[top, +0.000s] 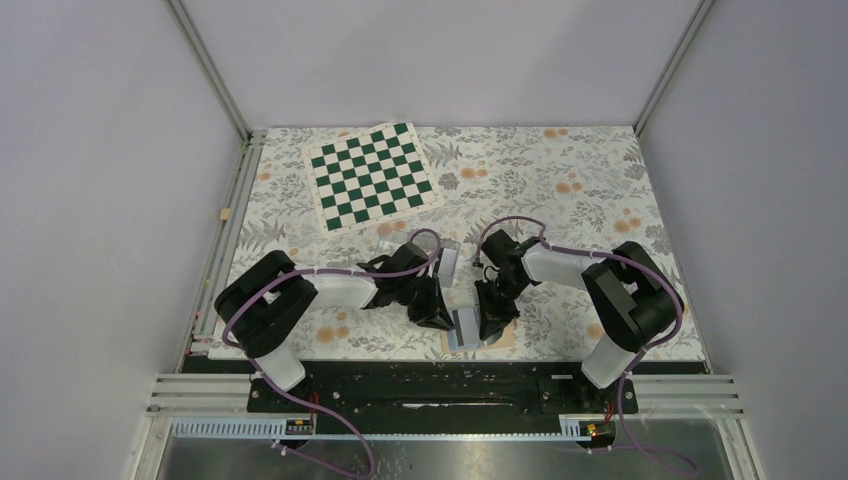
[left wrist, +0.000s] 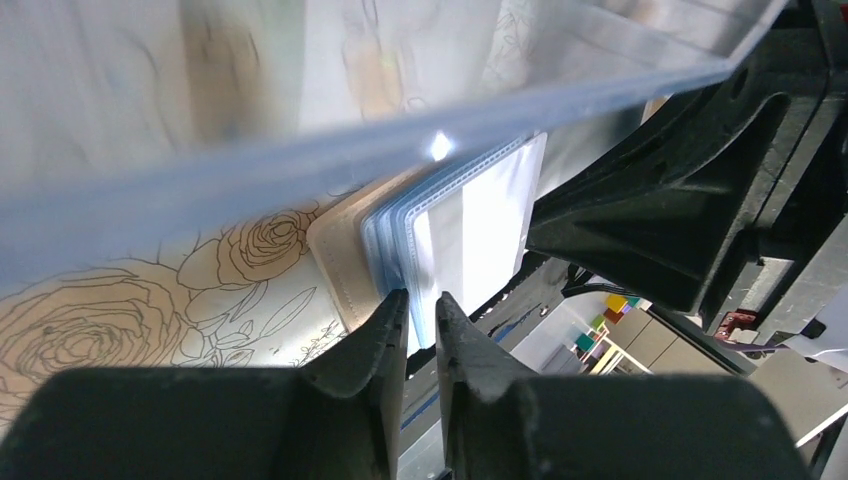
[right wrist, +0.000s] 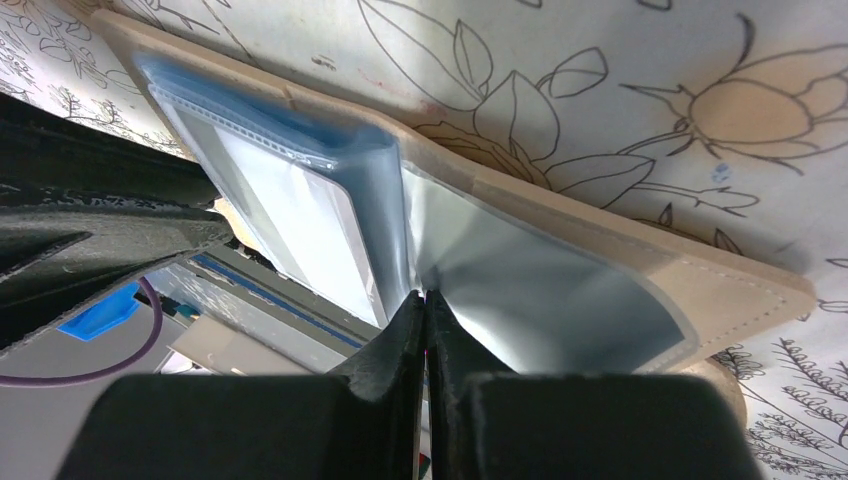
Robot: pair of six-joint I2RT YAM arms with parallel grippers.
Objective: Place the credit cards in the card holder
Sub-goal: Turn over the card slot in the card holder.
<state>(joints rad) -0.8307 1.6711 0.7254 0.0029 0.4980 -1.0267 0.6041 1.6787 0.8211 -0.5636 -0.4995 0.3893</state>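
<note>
A green-and-white chessboard mat (top: pixel 372 175) lies at upper left of the overhead view on the floral worktop (top: pixel 580 190), with pale walls around. At bottom centre, the left claw (top: pixel 440 315) and right claw (top: pixel 490 325) flank the opened tan card holder (top: pixel 466 332) at the near edge. The overhead and wrist views show its blue-tinted sleeves (left wrist: pixel 470 230). The left claw's fingers (left wrist: pixel 385 325) stand a slit apart at their edge, grip unclear. The right claw is pinched tight on one clear sleeve.
</note>
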